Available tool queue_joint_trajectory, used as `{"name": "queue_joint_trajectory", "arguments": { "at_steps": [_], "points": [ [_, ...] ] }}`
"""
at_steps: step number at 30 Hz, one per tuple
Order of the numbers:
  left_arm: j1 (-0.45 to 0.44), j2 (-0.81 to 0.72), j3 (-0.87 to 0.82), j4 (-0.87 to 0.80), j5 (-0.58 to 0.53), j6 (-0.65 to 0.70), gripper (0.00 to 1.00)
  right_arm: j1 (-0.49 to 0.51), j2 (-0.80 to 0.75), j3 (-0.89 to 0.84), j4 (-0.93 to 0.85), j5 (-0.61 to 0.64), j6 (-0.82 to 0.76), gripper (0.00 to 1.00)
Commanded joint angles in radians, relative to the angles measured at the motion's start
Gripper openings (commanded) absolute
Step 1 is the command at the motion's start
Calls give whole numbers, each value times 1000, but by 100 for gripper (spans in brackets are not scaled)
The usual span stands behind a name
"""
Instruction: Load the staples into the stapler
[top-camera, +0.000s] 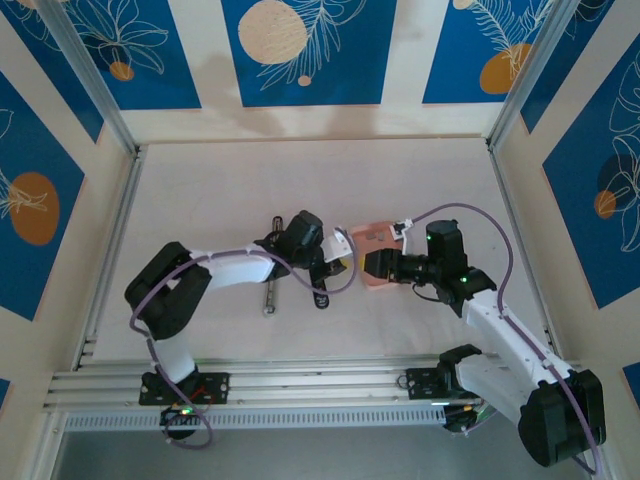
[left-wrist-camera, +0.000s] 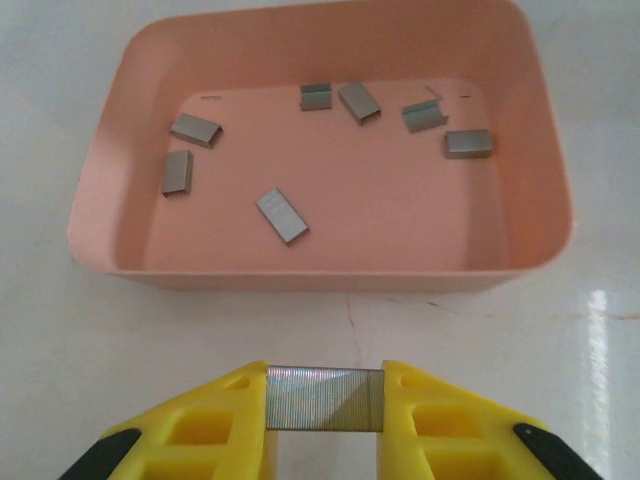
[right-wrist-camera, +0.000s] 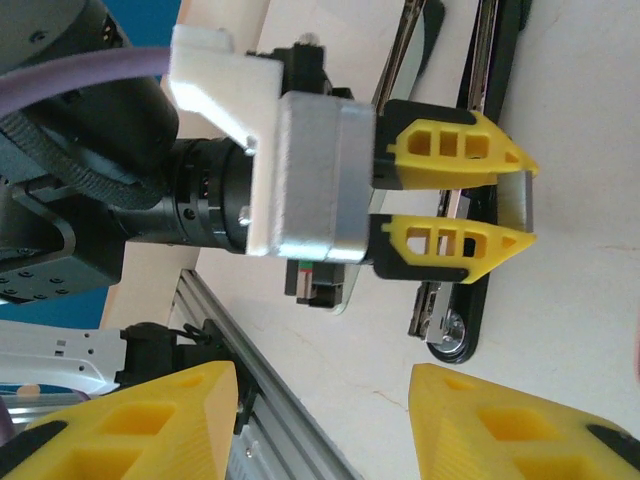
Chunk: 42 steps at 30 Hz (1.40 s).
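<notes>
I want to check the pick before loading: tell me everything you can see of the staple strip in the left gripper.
The staple strip is a short flat bar of dull-grey, finely ribbed metal. The left gripper is shut on it, a yellow finger pressing each end, so it spans the gap crosswise. It hangs just outside the near wall of the pink tray, where seven loose strips lie; only the fingers visibly touch it.

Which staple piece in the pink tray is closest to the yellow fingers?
The slanted staple strip lying alone nearest the tray's front wall; the other six sit farther back.
</notes>
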Motion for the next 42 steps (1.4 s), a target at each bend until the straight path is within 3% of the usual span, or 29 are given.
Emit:
{"name": "queue_joint_trajectory", "arguments": {
  "at_steps": [1,26,42],
  "points": [
    [-9,48,63,-69,-21,-33,24,-18,-22,-20,-21,-10,-22,49],
    [-7,232,211,-206,-23,-34,26,-77,-79,-44,-56,-31,-37,50],
    [-10,183,211,-228,-28,-34,43,-78,-80,2,-144,5,-62,50]
  ]
}}
